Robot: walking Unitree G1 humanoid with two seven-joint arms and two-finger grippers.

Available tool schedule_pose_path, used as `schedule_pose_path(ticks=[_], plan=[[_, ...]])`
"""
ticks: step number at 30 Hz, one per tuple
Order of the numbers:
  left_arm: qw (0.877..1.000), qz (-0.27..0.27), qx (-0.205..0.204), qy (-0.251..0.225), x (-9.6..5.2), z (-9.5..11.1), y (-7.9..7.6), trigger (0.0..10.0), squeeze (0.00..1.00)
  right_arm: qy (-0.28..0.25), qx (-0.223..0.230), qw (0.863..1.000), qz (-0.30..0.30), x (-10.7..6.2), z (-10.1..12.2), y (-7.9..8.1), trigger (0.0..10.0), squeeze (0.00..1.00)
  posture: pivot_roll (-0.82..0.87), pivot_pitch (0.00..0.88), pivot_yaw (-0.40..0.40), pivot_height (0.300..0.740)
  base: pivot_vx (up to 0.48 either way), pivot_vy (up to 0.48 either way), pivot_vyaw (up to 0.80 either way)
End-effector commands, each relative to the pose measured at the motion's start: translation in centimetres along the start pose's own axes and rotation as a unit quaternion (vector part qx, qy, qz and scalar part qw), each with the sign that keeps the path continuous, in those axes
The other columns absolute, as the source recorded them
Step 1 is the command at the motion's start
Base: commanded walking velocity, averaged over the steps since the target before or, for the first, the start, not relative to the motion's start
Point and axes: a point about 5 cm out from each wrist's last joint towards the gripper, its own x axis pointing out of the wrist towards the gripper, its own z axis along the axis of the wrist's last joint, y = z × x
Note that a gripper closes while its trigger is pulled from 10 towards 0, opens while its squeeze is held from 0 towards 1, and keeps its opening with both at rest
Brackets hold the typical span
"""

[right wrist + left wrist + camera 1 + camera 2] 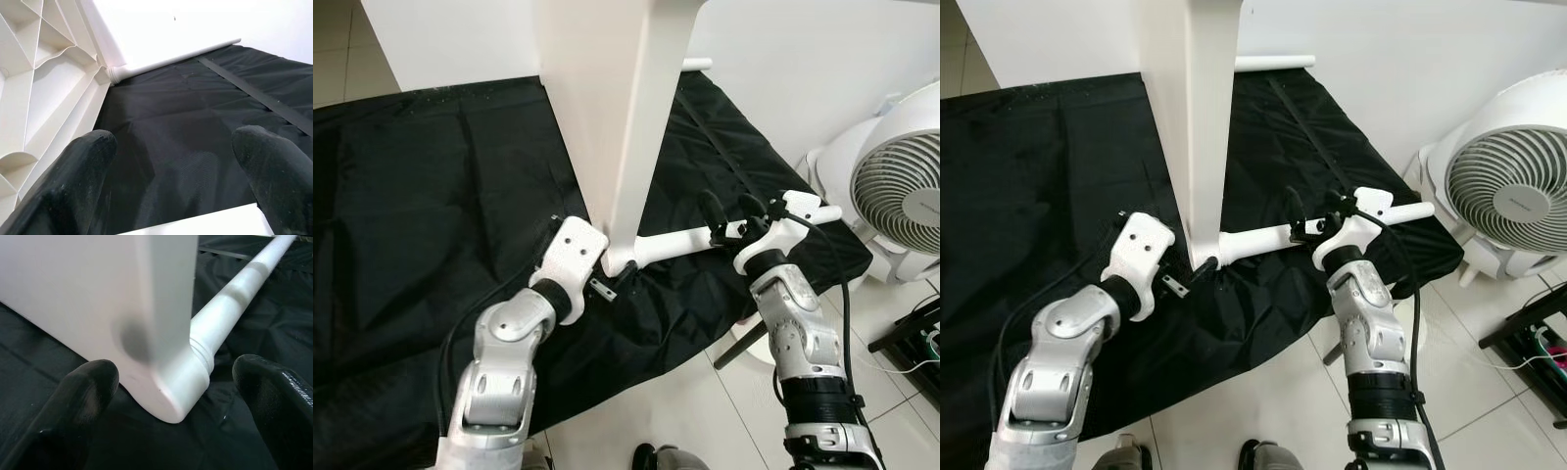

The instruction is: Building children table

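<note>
Left gripper: the left gripper (166,396) has its fingers (83,396) spread apart, straddling the rounded lower corner of the white table panel (607,108), not clamped on it.
Panel from left gripper: straight ahead, the corner sits between the two fingers, near but apparently not touching either one.
Leg: the white round leg (675,242) is screwed into that corner; its threaded neck shows just where it meets the panel.
Leg axis: it runs away from the left gripper, low over the black cloth (421,196) on the table, toward the right gripper (729,211).
Right gripper: fingers apart, above the leg's outer end, holding nothing; through its wrist camera the leg's end lies just under the fingers and the panel's ribbed underside lies off to one side.
Nearer arm: the right is nearer the leg's free end, the left nearer the joint.
Likely next move: the right gripper would close across the leg, while the left steadies the corner.
Nearby: a white fan (891,196) stands beyond the right gripper, off the cloth.
</note>
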Motion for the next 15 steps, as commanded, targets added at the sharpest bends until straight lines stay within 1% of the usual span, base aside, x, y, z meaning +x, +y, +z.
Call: schedule_pose_path(ticks=[1,2,7,9,11,12,13,15], plan=[[0.992,0.123,-0.016,-0.001,-0.1,0.2,0.7,10.0,0.00,0.001,-0.008,1.000,0.007,0.1,-0.1,0.3,10.0,0.00,0.12,0.113,-0.075,0.740,0.000,0.000,0.00],[0.992,0.118,-0.031,-0.005,0.1,0.5,0.5,10.0,0.00,0.002,-0.014,1.000,0.011,0.2,-0.2,0.6,10.0,0.00,0.11,0.117,-0.077,0.740,0.000,0.000,0.00],[0.992,0.118,-0.039,0.002,0.4,0.7,-0.1,10.0,0.00,0.007,-0.029,0.999,0.021,0.3,-0.4,1.1,10.0,0.00,0.12,0.123,-0.087,0.740,0.000,0.000,0.00],[0.992,0.122,-0.041,0.009,0.5,0.6,-0.2,10.0,0.00,0.009,-0.031,0.999,0.024,0.3,-0.5,1.2,10.0,0.00,0.12,0.123,-0.089,0.740,0.000,0.000,0.00],[0.988,0.142,-0.055,0.030,1.3,0.4,-0.2,10.0,0.00,0.010,-0.033,0.999,0.028,0.5,-0.6,1.4,10.0,0.00,0.12,0.130,-0.100,0.740,0.000,0.000,0.00],[0.988,0.142,-0.055,0.030,1.3,0.4,-0.2,10.0,0.00,0.010,-0.033,0.999,0.028,0.5,-0.6,1.4,10.0,0.00,0.12,0.130,-0.100,0.740,0.000,0.000,0.00],[0.986,0.151,-0.058,0.034,1.7,0.6,-0.2,10.0,0.00,0.010,-0.032,0.999,0.028,0.6,-0.6,1.4,10.0,0.00,0.12,0.133,-0.101,0.740,0.000,0.000,0.00],[0.986,0.151,-0.058,0.034,1.7,0.6,-0.2,10.0,0.00,0.010,-0.032,0.999,0.028,0.6,-0.6,1.4,10.0,0.00,0.12,0.133,-0.101,0.740,0.000,0.000,0.00]])
